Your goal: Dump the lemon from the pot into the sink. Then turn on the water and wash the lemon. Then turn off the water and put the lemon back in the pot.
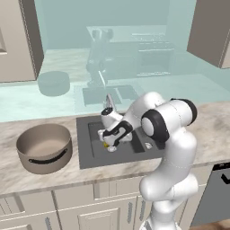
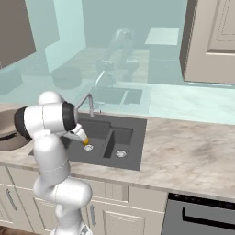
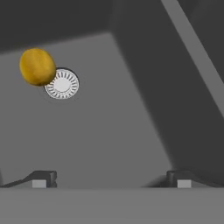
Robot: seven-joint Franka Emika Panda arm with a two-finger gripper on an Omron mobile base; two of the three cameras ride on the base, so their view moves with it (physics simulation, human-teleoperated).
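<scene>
I see no brand, label or writing anywhere that I can read.

My gripper (image 3: 111, 178) hangs low inside the larger basin of the sink (image 1: 85, 155), jaws spread as wide as they go and holding nothing; the two small dark fingertips (image 3: 41, 178) stand far apart at the bottom of the hand view with bare basin floor between them.

The lemon (image 3: 37, 66) lies on that floor, up and to the left of my fingers in the hand view, well clear of both tips. It is a smooth yellow-orange oval, slightly longer than wide, its long axis running from upper left to lower right in that view. Its lower right edge overlaps the round silver drain (image 3: 62, 84), a ribbed metal disc with fine radial slots. From the right base view the lemon (image 2: 86, 142) shows as a small spot just above the drain (image 2: 88, 148).

The sink is matte dark grey with flat walls and a straight divider between its two basins. The pot (image 1: 45, 148) stands upright on the pale marbled counter (image 1: 206, 130) left of the sink, wide, round, taupe-brown metal with a dark handle.
</scene>
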